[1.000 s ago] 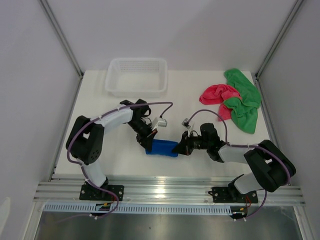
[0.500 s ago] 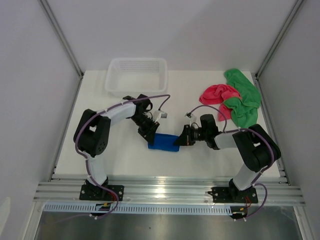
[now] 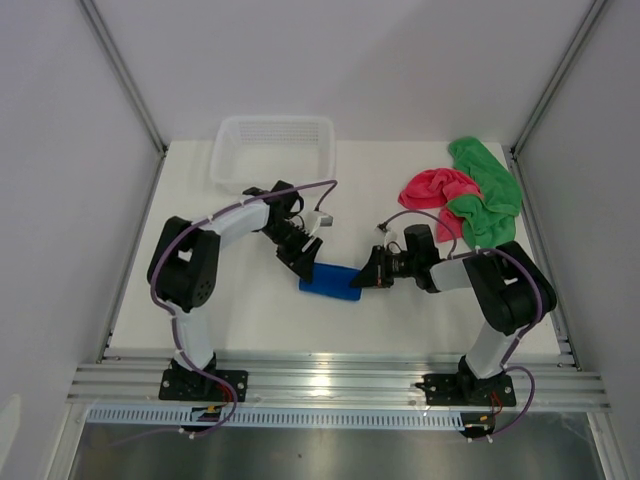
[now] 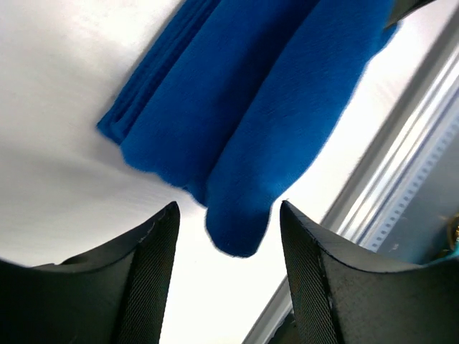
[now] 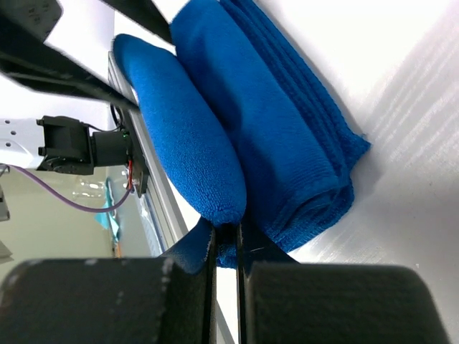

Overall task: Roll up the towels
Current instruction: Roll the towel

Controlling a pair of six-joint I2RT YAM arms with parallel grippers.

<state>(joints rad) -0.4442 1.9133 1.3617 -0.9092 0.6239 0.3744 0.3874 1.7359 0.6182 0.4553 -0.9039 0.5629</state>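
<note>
Top external view: the rolled blue towel is located mid-table, between the grippers. The left gripper is spread wide, around the cloth's left end. The right gripper is pinched on one end. With only that end restrained, the roll may be loosened or dragged.

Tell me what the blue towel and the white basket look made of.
The blue towel: soft microfibre-like cloth, matte; a fine fuzzy nap and ribbed, layered edges show in the wrist views. The basket: probably moulded plastic, semi-translucent white, with mesh-like perforated walls; it is too small in view to be sure of the finish.
</note>
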